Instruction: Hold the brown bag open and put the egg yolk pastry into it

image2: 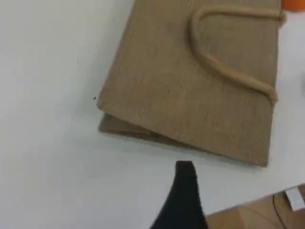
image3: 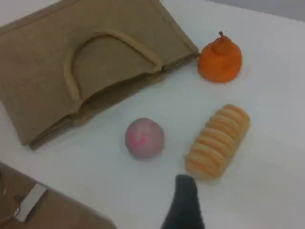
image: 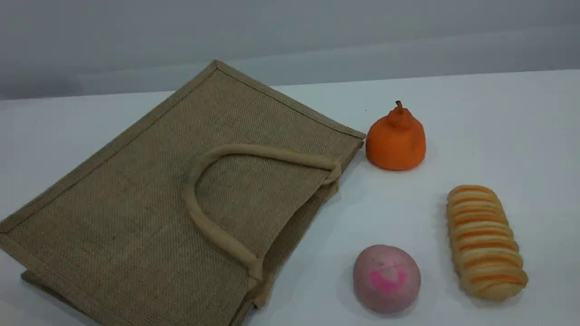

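The brown bag (image: 136, 190) lies flat on its side on the left half of the white table (image: 498, 113), its mouth facing right and only slightly parted. One beige loop handle (image: 199, 217) rests on its upper face. The egg yolk pastry is the pink-splotched round bun to the right of the bag. Neither arm shows in the scene view. The left gripper's dark fingertip (image2: 185, 168) hovers above bare table beside a corner of the bag (image2: 190, 95), holding nothing. High above the loaf's near end is the right gripper's fingertip (image3: 185, 181), also empty, with the bag (image3: 47, 76) at upper left.
To the right of the bag stand an orange pear-shaped piece (image: 395, 140), a pink-splotched round bun (image: 386, 278) and a long orange-striped loaf (image: 485, 242). The right wrist view shows the bun (image3: 144, 137) and loaf (image3: 217, 142) too. The table edge (image2: 248, 205) runs near the left fingertip.
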{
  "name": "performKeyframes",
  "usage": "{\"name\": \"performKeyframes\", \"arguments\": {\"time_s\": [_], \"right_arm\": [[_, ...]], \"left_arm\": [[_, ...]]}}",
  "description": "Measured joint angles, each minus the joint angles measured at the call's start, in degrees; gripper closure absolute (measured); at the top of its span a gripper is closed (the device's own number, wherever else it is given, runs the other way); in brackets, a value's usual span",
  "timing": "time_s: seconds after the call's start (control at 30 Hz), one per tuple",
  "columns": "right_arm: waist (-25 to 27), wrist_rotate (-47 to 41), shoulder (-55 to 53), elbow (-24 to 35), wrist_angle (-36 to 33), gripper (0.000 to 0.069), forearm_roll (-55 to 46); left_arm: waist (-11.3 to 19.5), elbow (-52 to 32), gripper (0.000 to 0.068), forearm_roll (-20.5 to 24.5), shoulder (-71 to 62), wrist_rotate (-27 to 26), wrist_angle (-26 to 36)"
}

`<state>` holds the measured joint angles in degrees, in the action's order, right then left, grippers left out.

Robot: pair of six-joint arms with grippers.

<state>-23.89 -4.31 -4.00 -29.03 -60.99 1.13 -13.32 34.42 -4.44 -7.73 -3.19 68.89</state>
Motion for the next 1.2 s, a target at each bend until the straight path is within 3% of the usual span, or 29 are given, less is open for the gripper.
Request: {"name": "performKeyframes", "arguments": {"time_s": [0.53,0.77,1.2], "right_arm": [[0.0,0.0,0.0,0.0,0.0,0.0180,0.0],[0.0,0.0,0.0,0.0,0.0,0.0180,0.0],[0.0,0.1,0.0,0.0,0.0,0.0181,0.0]], "left_arm": [[0.0,0.0,0.0125,0.4,0.0,2.2,-3.8],[0.0,0.0,0.0125,2.1,-0.1,2.2,1.1],[0.0,-2.9,0.0125,1.9,0.0,3.8,1.0]]}}
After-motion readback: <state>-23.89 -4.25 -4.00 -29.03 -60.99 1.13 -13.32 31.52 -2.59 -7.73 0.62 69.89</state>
